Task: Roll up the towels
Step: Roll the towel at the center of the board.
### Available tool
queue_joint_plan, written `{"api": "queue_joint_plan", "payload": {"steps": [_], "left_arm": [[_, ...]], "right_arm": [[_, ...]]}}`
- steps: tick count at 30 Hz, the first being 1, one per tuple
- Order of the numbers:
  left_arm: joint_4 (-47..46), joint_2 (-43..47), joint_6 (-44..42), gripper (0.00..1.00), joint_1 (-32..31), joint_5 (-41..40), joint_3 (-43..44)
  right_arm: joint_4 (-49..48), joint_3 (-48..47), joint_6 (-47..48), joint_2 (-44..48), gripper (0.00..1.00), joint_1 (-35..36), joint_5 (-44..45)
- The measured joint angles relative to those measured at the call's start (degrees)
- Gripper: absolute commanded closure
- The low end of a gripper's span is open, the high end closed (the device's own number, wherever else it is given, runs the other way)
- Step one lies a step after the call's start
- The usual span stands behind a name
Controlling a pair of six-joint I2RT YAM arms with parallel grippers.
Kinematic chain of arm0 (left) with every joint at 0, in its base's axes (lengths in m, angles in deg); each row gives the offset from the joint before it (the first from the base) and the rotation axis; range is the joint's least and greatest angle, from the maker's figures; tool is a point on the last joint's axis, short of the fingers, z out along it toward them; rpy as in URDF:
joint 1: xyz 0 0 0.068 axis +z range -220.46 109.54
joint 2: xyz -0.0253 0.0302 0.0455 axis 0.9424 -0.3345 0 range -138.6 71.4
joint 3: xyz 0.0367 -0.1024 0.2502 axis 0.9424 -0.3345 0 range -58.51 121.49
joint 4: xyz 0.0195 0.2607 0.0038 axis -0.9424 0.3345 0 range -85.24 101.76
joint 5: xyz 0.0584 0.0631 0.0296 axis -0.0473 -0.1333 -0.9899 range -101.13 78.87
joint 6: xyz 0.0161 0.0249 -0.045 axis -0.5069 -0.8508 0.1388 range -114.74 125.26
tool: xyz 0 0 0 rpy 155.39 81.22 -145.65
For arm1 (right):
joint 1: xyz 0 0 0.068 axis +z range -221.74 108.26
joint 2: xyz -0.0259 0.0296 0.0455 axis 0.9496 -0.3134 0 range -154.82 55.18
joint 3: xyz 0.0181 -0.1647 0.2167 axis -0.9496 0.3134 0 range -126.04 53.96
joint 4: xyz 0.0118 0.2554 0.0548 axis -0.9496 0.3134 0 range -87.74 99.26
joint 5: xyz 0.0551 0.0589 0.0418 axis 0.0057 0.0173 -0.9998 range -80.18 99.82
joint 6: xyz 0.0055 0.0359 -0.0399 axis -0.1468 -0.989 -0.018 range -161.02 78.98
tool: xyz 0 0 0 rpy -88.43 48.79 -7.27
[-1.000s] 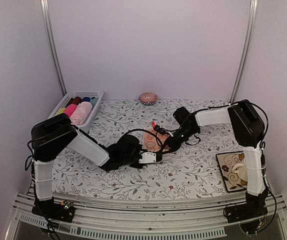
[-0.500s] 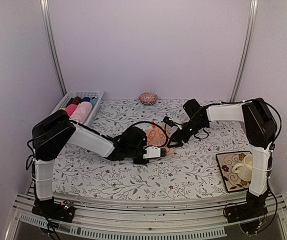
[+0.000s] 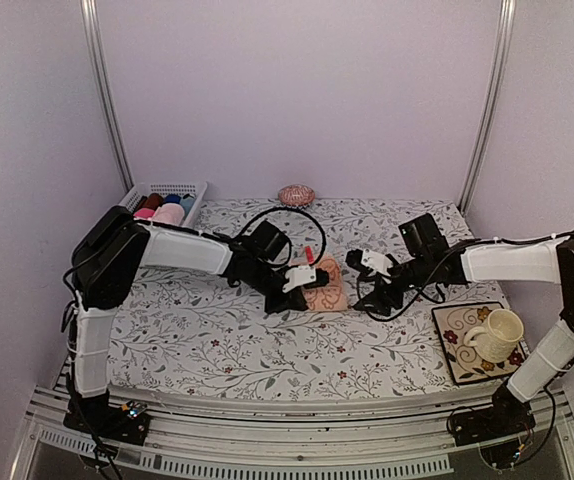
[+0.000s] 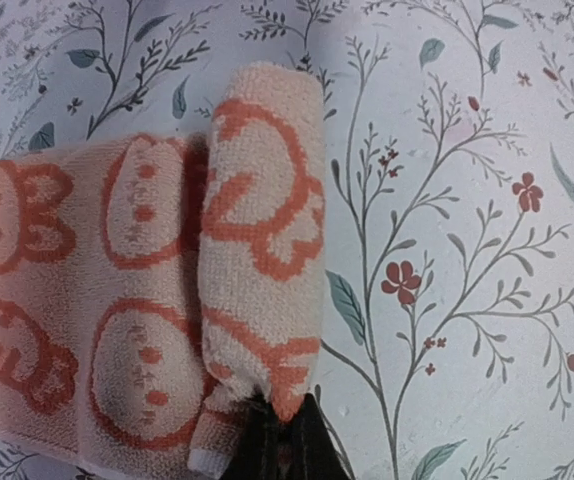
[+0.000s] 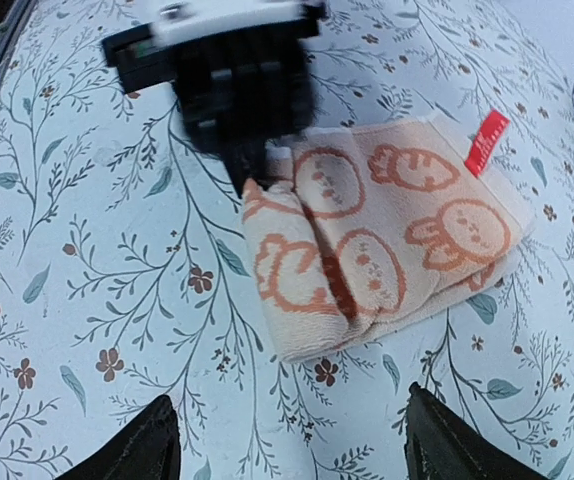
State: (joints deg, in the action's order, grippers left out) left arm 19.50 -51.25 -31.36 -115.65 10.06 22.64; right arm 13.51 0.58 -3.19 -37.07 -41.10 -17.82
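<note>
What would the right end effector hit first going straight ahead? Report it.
Likely the peach patterned towel, at its rolled edge, which the shut left end effector pinches. The open right end effector points at it; depth is unclear, so it might touch the table first.

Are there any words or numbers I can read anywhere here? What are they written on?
On the red tag sewn to the peach towel: tiny white writing, too small and blurred to read.
Nothing else shows any words, numbers or signs; the orange shapes on the towel are only pictures.
</note>
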Motion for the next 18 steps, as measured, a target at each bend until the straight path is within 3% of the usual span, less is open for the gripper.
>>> {"api": "queue_joint_plan", "payload": {"steps": [8,18], "left_arm": [[11.17,-6.29,5.95,1.0,5.14,13.64,10.03],[21.33,-12.07,9.25,1.0,6.71,20.68,19.28]], "right_arm": [[-11.93,6.19,10.73,1.99,0.24,8.09,5.35],[-18.27,4.24,18.43,-8.26,0.28,12.9,13.97]]}}
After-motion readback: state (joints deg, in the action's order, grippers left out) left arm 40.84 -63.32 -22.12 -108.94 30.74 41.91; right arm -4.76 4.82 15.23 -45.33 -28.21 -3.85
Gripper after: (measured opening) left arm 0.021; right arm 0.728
